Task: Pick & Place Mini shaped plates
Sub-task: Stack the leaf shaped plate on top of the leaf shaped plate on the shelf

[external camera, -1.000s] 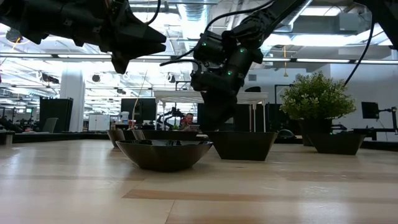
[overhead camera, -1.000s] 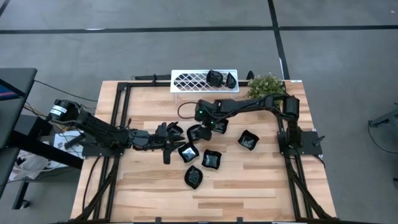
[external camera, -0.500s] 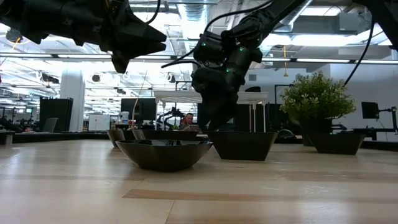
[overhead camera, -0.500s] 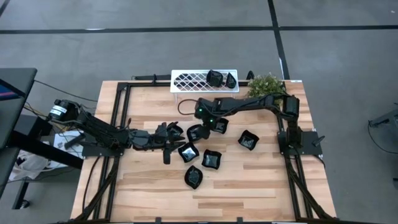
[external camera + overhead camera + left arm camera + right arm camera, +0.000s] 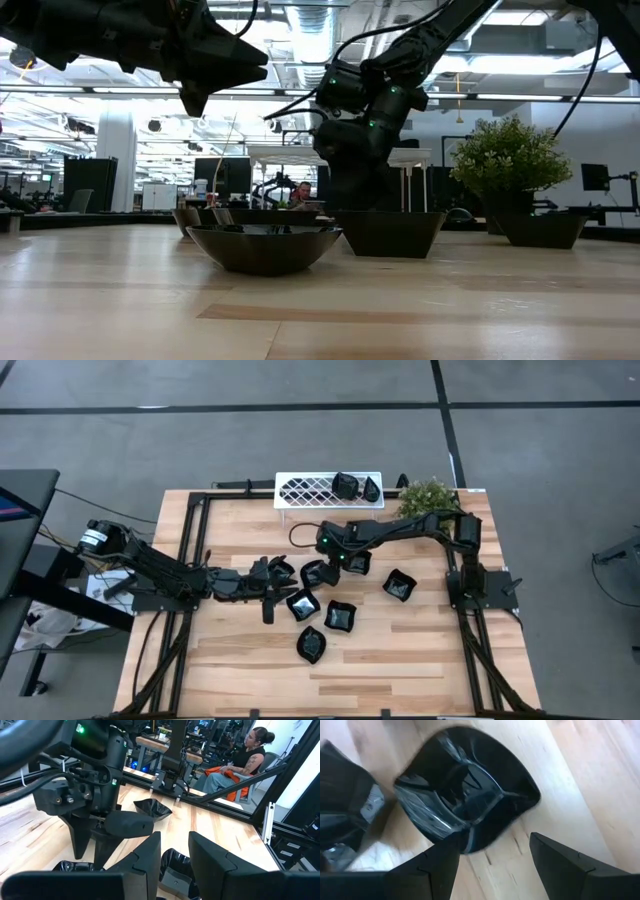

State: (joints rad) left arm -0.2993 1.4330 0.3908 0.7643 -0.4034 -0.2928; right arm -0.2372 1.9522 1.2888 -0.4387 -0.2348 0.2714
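Left gripper (image 5: 172,857) fingers (image 5: 142,857) stand apart with a narrow gap, nothing clamped between them, and a glossy black plate (image 5: 175,865) sits on the wooden table (image 5: 215,822) just beyond the gap. The right gripper (image 5: 92,845) points down at the table nearby, jaws spread, with another black plate (image 5: 152,809) past it toward the black frame rail (image 5: 200,795) at the table's edge. Beyond the rail a person (image 5: 235,762) sits in a chair.

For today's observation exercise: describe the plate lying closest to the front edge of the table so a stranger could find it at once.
Start at the white lattice rack at the back of the wooden table, then come forward past the cluster of black plates. The target plate is the one farthest from the rack. No hand is over it.
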